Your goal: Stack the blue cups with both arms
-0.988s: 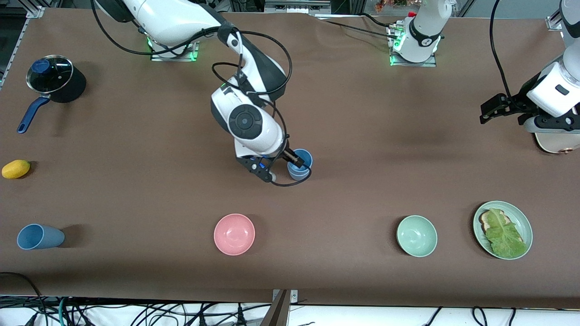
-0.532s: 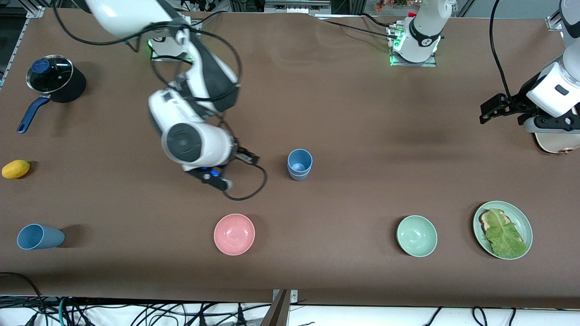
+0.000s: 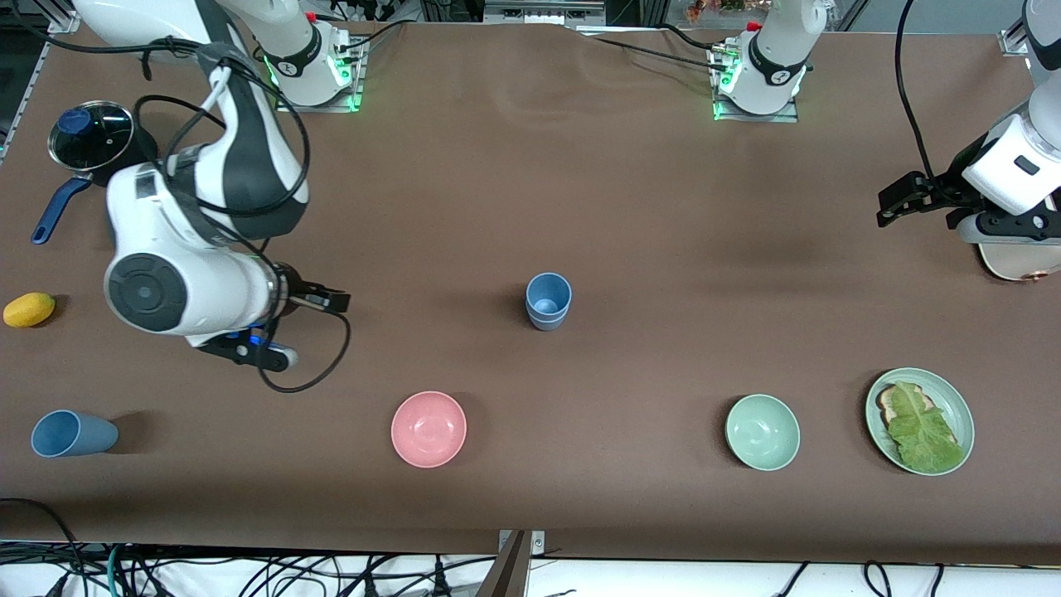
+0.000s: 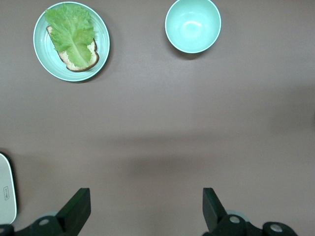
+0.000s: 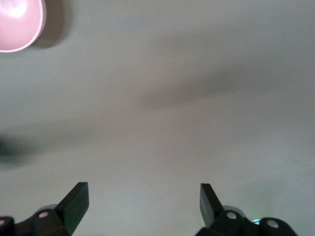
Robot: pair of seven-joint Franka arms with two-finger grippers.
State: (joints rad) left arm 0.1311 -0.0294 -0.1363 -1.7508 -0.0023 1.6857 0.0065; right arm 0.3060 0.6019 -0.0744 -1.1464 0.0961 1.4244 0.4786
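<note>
Blue cups [image 3: 548, 302]: I find two of them nested, one inside the other, upright near the middle of the table [image 3: 646, 215], farther from the front camera than the pink bowl [image 3: 428, 429] and the pale green bowl [image 3: 763, 432]. A third blue cup [image 3: 70, 434] lies on its side at the right arm's end of the table, close to the front edge, untouched.

Right gripper [image 3: 331, 299]: empty, fingers spread wide in its wrist view, over bare table between the nested pair and the lying cup. Left gripper [image 3: 899, 199]: also released and empty, over bare table at the left arm's end; that arm is waiting.

Step in hand, as I judge it: one stacking is complete, and the lying cup is the remaining candidate. My next move would be to carry the right gripper over to it, grasp its wall, turn it upright, and seat it in the stack. Being on its side, it may roll when touched.

Surface: plain brown covering, matte, with faint creases. Also present: a lidded saucepan [image 3: 93, 145] and a yellow fruit [image 3: 29, 309] at the right arm's end, and a green plate [image 3: 953, 398] with bread and lettuce at the left arm's end. Cables hang below the front edge.
</note>
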